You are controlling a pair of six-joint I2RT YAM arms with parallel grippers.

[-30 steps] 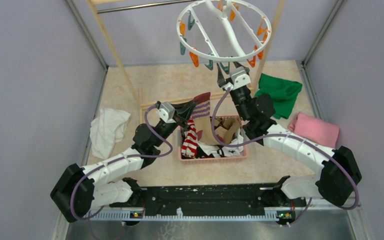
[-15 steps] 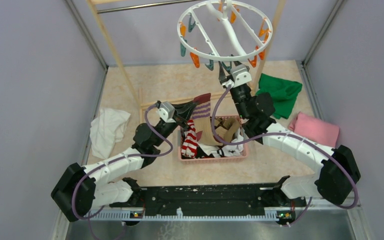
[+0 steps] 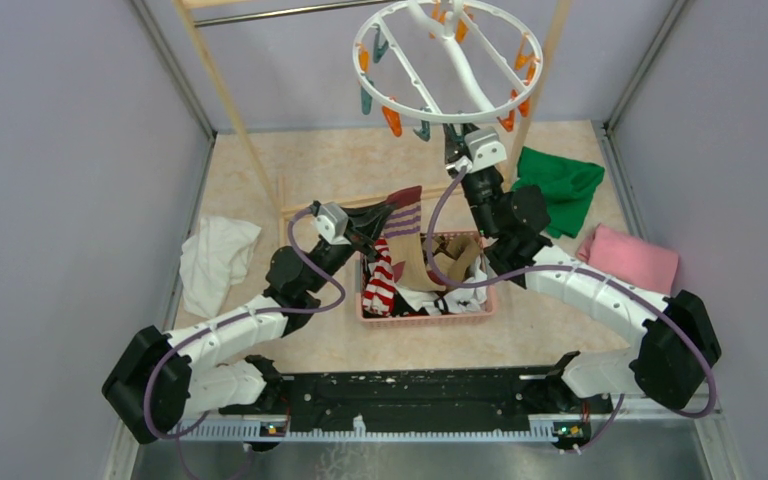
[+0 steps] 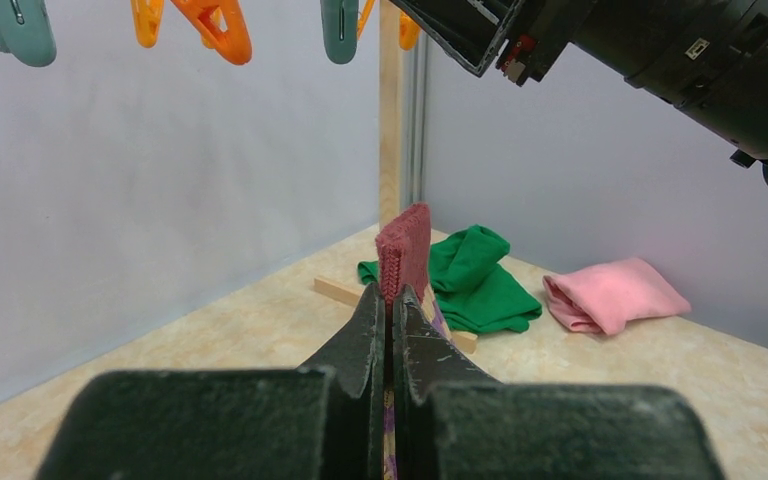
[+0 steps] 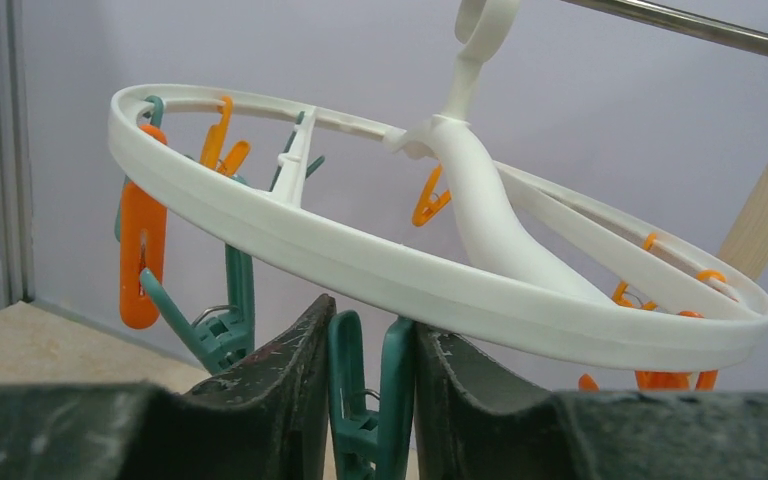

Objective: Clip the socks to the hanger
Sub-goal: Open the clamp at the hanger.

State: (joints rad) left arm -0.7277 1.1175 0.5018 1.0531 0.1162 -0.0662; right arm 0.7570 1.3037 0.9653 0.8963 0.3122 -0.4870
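Right gripper (image 5: 372, 335) of mine reaches up under the round white hanger (image 5: 360, 255); my left gripper (image 4: 391, 296), clamped tight, holds the tan-and-maroon striped sock (image 4: 405, 235) low and well apart from it. My right jaws, a quarter open, pinch a teal peg (image 5: 365, 400). I judge the next move is to squeeze it open, then lift the sock's cuff in.

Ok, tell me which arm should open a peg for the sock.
Right. The right gripper is up at the hanger, its fingers pressing both sides of a teal peg under the ring. The left gripper is shut on the maroon-topped sock, lower down, so it can bring that up.
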